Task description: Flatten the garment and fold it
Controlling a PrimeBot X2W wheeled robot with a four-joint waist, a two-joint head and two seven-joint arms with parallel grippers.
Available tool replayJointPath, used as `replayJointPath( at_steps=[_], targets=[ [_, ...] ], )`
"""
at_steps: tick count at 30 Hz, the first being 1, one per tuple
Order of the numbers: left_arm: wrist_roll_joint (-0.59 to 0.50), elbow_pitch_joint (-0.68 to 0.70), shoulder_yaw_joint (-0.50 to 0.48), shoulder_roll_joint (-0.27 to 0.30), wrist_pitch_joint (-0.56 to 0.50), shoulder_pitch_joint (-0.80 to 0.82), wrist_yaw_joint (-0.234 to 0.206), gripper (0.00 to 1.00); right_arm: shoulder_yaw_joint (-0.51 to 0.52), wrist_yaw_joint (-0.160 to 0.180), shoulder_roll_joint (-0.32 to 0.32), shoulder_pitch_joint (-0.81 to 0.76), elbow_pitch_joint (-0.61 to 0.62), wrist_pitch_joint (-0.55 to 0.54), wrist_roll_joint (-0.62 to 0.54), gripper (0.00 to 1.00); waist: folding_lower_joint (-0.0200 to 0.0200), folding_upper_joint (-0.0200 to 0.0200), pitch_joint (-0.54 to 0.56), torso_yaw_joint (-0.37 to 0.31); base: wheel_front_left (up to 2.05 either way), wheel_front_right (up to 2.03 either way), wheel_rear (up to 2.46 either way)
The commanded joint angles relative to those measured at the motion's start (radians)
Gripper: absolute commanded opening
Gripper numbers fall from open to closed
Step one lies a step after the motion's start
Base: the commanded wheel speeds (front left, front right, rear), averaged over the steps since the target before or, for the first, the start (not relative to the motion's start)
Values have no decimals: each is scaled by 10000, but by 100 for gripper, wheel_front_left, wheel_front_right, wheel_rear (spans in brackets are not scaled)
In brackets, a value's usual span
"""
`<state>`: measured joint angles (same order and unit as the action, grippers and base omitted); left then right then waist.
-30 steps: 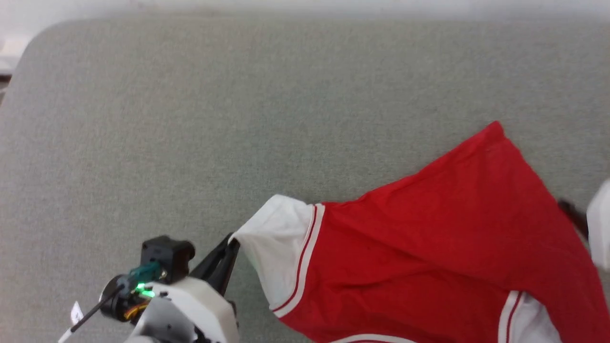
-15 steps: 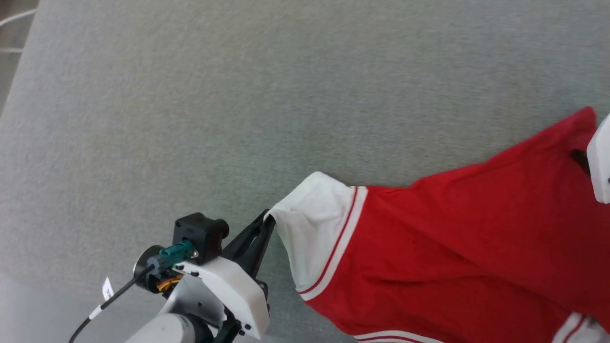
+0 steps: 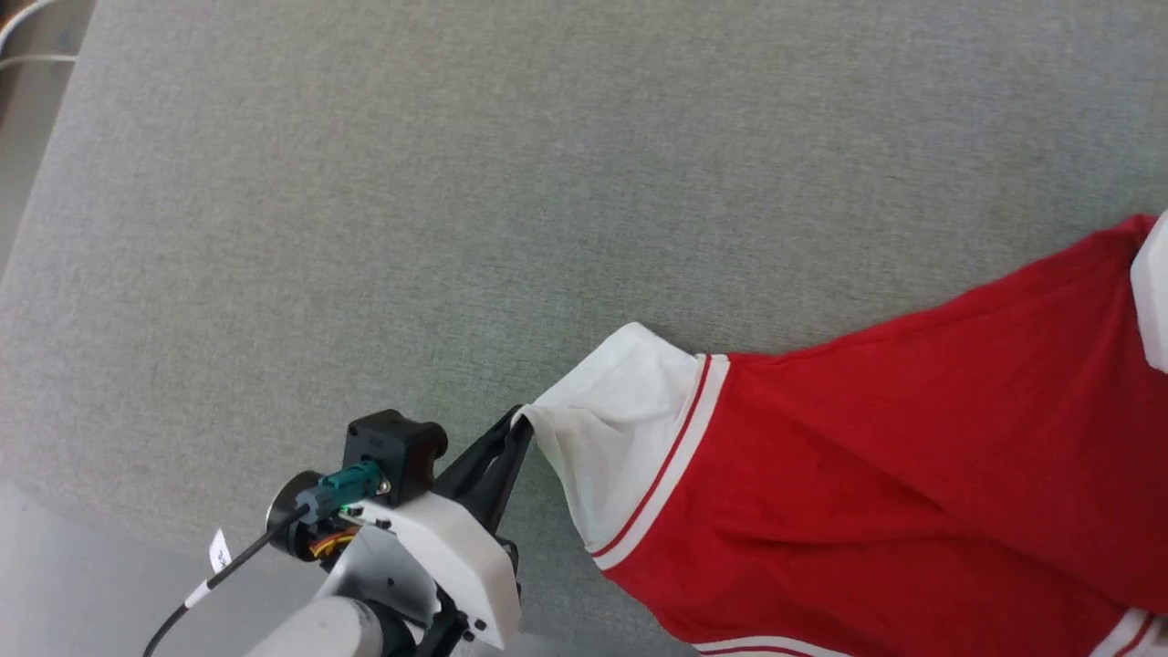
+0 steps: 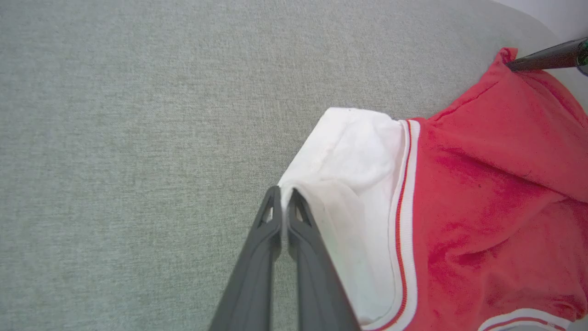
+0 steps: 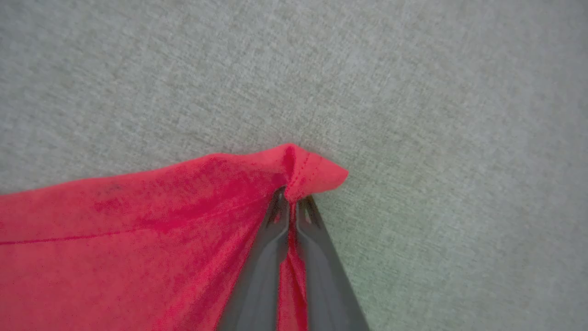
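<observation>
Our left gripper [image 4: 285, 191] was pinched together on the outer edge of the white sleeve [image 4: 353, 156], with a thin fold of cloth caught between the two dark fingertips. From that pinch the sleeve fanned out to the striped trim [image 4: 404, 207], red on white, and beyond it began the red body of the garment [image 4: 496, 184]. In the head view we saw this gripper low and left of centre, fingers pointing up and right to the sleeve's corner. A black camera block [image 3: 394, 449] and a cable [image 3: 228, 570] sat on the wrist behind it.

Our right gripper [image 5: 291, 195] was likewise clamped on the garment. Its fingers met at a red hemmed corner, with cloth bunched between them and a small tip folding over past them. In the left wrist view we saw that corner at the upper right, held by a dark finger.

The garment spanned from one grip to the other over the grey woven surface [image 3: 456, 182], softly creased rather than flat. Whether it lay on the surface or hung just above it, we could not tell. In the head view it occupied the lower right, with the pale casing [image 3: 1152, 292] of our right arm at the right edge.
</observation>
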<state>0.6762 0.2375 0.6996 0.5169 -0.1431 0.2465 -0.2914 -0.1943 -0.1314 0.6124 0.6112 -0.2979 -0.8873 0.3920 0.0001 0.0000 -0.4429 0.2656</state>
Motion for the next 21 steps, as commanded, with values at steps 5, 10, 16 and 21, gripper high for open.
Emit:
replayJointPath(
  at_steps=[5, 10, 16, 21],
  targets=[
    [33, -87, -94, 108, 118, 81, 87, 0, -458, 7, -194, -25, -528, 1454, 342, 0, -1, 0, 749, -515, 0, 0, 0],
    [76, 105, -346, 363, 247, -49, -25, 0, -438, 7, -82, 272, -168, 2349, 732, 0, -1, 0, 1533, -1107, 0, 0, 0],
    [50, 613, -977, 903, 584, -132, -226, 0, -184, 7, 183, 79, 974, 2681, 1339, 0, -1, 0, 2447, -1812, 0, 0, 0],
    [-17, 1195, -1701, 1411, 953, -56, -420, 0, 340, 7, 423, -309, 2349, 2815, 1639, 0, -1, 0, 3053, -2347, 0, 0, 0]
  ],
)
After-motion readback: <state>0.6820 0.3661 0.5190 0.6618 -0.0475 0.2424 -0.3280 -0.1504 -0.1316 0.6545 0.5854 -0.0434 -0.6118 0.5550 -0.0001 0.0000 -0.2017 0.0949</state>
